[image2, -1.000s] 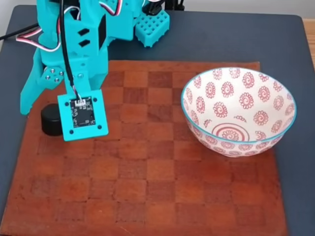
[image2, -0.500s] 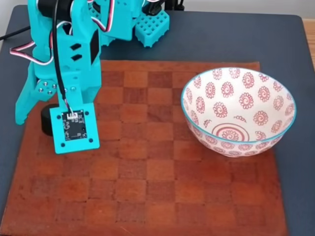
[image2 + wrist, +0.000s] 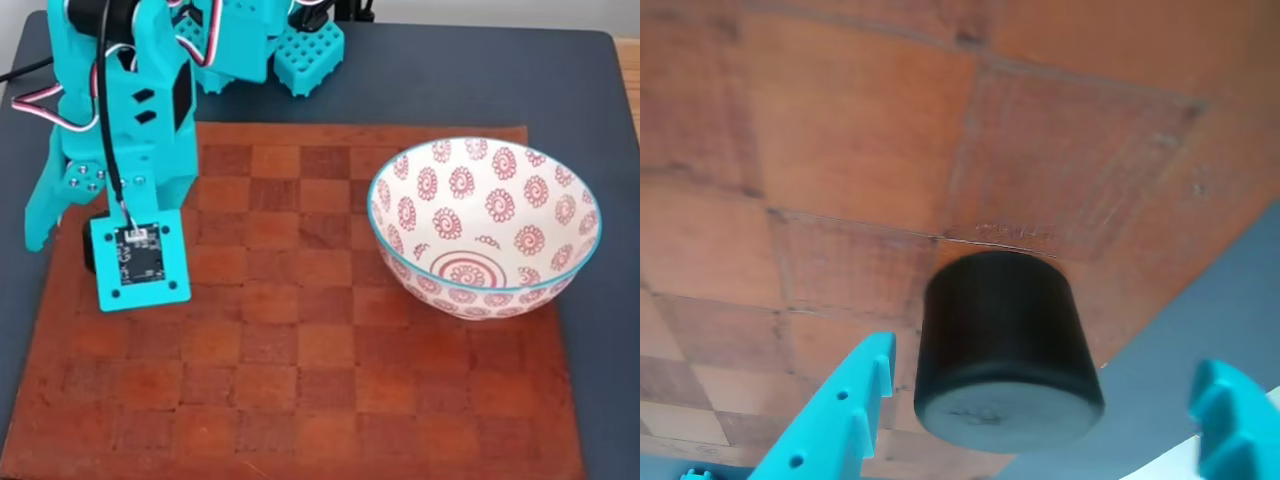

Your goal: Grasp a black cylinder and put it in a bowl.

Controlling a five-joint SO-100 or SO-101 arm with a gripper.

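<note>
Arm slid further toward left edge of checkered mat (image 3: 330, 400) since a second ago, camera plate now covering most of cylinder in fixed view. Bowl (image 3: 487, 226) same spot, near mat's right edge, well apart from action. Gripper (image 3: 1035, 425) spread wide, holding nothing. Black cylinder (image 3: 1002, 346) upright at mat's left edge, sitting right between teal fingers (image 3: 835, 420), axis vertical. Wrist view shows neither finger touching it; fixed view only gives a dark sliver (image 3: 87, 248).
</note>
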